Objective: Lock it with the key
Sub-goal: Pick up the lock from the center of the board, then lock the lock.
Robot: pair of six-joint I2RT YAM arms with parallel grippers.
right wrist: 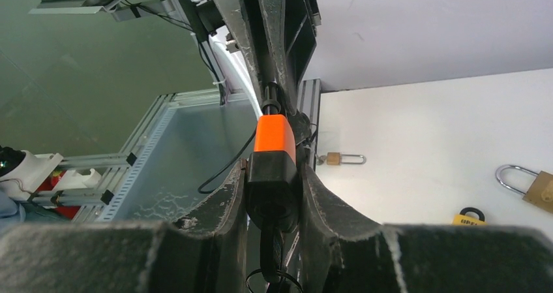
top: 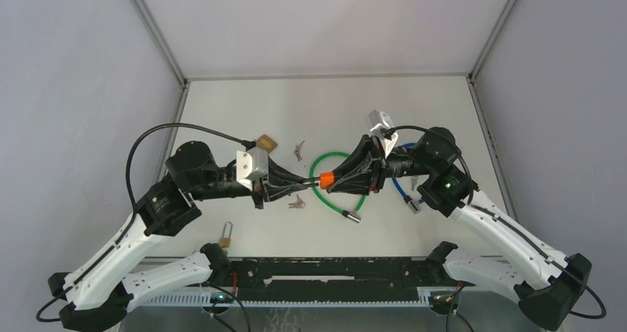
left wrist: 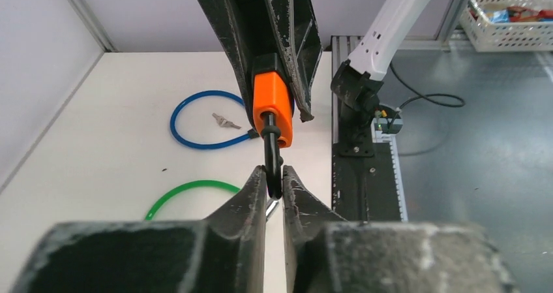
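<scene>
An orange-and-black lock body (top: 327,178) (left wrist: 272,100) (right wrist: 274,139) hangs above the table's middle. My right gripper (top: 341,175) (right wrist: 274,175) is shut on its black end. A separate green cable (top: 325,157) (left wrist: 189,187) lock loops on the table below. A black shackle (left wrist: 273,156) (right wrist: 270,96) sticks out of the orange end. My left gripper (top: 302,181) (left wrist: 274,175) comes from the left, and both fingertips are at the black shackle. The two grippers face each other nose to nose.
A blue cable lock (top: 403,191) (left wrist: 195,120) lies under the right arm. Loose keys (top: 299,149) and another bunch of keys (top: 297,202) lie near the centre. A brass padlock (top: 225,236) (right wrist: 339,158) sits near the front, a second padlock (top: 266,143) (right wrist: 531,185) behind the left gripper.
</scene>
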